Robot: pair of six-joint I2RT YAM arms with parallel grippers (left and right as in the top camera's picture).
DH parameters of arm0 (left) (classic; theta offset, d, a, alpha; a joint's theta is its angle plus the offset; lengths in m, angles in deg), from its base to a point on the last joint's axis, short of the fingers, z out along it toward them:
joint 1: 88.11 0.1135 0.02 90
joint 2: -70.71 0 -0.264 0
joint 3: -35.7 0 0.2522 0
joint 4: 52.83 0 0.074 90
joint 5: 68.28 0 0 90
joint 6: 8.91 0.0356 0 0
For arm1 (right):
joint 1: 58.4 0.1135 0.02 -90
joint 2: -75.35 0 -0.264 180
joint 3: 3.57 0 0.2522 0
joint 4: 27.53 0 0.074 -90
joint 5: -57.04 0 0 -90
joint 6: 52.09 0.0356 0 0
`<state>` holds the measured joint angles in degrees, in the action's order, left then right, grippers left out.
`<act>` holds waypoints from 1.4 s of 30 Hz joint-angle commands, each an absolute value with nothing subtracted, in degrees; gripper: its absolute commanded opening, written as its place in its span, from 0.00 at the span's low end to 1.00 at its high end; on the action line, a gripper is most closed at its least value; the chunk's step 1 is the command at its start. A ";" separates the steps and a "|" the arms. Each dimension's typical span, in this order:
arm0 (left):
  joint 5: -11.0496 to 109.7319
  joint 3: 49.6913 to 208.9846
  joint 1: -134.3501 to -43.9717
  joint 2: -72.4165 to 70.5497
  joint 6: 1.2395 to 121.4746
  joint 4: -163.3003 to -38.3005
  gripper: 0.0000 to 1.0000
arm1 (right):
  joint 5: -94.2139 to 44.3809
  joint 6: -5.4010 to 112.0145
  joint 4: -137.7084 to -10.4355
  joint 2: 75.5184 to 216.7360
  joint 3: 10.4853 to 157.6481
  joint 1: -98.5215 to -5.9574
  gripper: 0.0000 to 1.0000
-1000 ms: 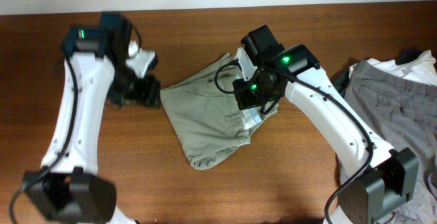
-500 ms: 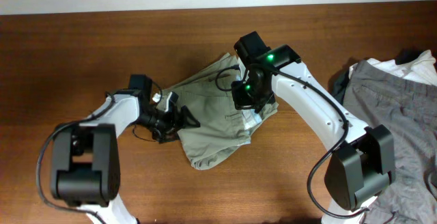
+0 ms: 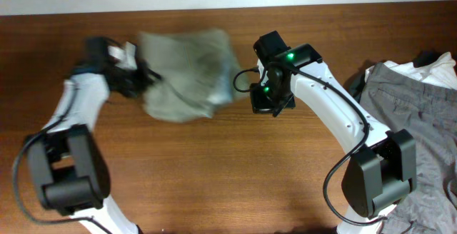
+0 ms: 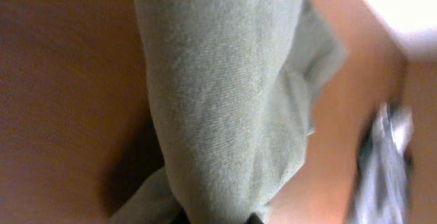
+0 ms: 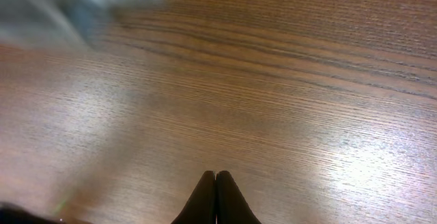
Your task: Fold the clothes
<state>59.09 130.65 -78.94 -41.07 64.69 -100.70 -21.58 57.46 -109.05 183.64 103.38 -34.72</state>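
**Left arm has the shorts, right arm empty-handed**

From my seat, the left fingers [image 3: 134,79] are clamped down on a bunch of the khaki-beige cotton shorts [image 3: 187,73]. In the left wrist view the cloth fills about the middle half and runs down between the two dark tips at the bottom edge. The shorts are a blurry lump toward the back of the brown wooden surface [image 3: 214,177], between the two arms. I can't tell if they're touching it. The right fingers [image 5: 216,195] are pressed together tip to tip with nothing in them, over bare wood just beside the shorts. A heap of grey trousers [image 3: 414,120] with a white piece [image 3: 421,68] sits at the far right.
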 commanded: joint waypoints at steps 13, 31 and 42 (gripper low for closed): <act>42.24 133.34 -54.66 -45.31 64.32 -117.84 0.53 | -22.24 58.14 -109.78 182.97 103.14 -34.92 0.04; 44.18 133.58 -65.09 -55.19 76.89 -82.28 0.00 | -20.67 58.40 -107.96 182.97 103.14 -34.92 0.04; 41.21 133.75 -74.11 -57.55 83.55 -93.58 0.04 | -22.46 60.08 -105.97 180.89 103.22 -34.92 0.05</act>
<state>41.19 135.85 -73.15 -55.87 81.91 -89.58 -20.47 59.23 -106.89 183.64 103.33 -34.74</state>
